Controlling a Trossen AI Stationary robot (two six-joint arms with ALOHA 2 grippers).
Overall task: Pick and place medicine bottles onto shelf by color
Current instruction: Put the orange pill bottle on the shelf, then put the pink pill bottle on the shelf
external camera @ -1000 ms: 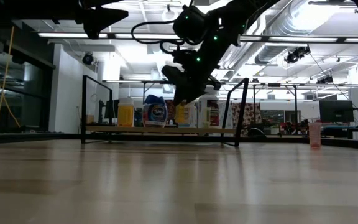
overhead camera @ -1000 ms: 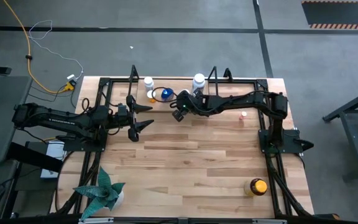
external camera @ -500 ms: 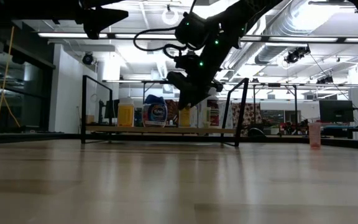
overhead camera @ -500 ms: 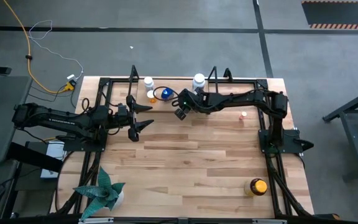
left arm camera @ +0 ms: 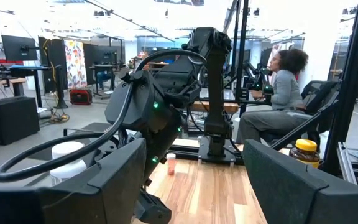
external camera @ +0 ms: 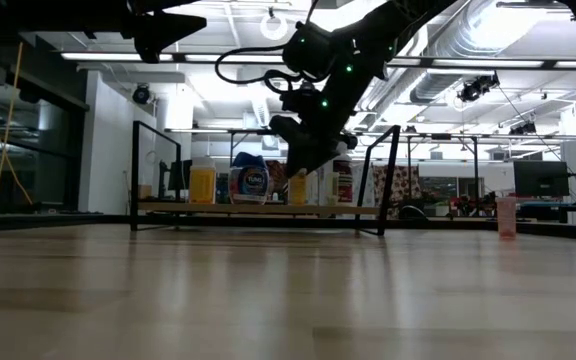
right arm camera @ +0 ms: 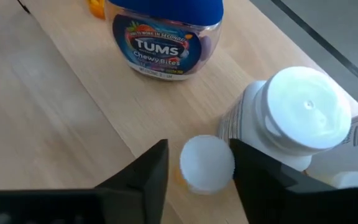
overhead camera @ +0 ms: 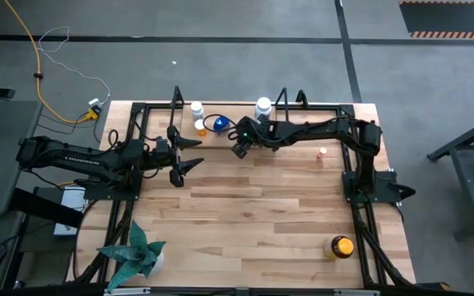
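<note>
White-capped small bottle (right arm camera: 207,163) between the parted fingers of the right gripper (right arm camera: 199,168) over the shelf (external camera: 258,209), blue bottle (right arm camera: 167,38) nearby, left gripper (overhead camera: 189,154) spread, waiting apart.

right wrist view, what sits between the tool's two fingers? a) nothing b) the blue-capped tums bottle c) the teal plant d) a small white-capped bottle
d: a small white-capped bottle sits between the right tool's dark fingers, with the Tums bottle farther off on the shelf floor.
</note>
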